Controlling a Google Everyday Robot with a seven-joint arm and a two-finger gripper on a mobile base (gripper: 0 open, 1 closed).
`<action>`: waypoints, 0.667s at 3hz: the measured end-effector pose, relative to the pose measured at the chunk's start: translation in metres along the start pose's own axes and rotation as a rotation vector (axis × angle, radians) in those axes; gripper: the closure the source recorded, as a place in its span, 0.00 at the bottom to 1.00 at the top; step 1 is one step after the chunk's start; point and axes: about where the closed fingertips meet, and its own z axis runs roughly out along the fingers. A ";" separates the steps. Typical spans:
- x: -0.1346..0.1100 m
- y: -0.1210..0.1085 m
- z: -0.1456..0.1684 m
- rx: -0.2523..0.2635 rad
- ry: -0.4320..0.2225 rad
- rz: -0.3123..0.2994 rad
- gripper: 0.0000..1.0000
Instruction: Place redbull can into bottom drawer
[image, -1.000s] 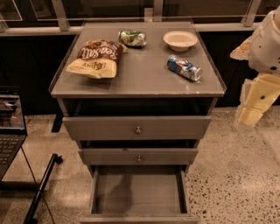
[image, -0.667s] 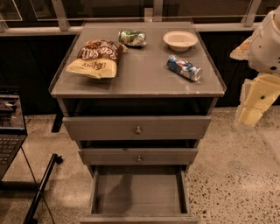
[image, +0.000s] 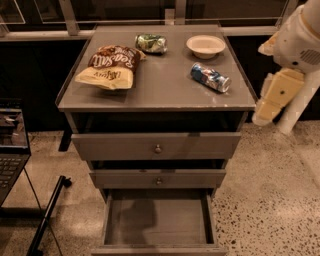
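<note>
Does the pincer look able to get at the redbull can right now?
Probably yes: the pincer hangs just off the cabinet's right side, and the can lies near that edge with nothing between them.

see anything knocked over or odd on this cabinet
Two cans lie on their sides on the cabinet top: the redbull can near the right edge, a green can at the back. The bottom drawer stands open. The pincer hangs right of the cabinet, touching nothing.
</note>
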 end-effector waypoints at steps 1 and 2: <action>0.000 -0.039 0.021 0.020 -0.050 0.111 0.00; 0.005 -0.072 0.045 0.012 -0.066 0.265 0.00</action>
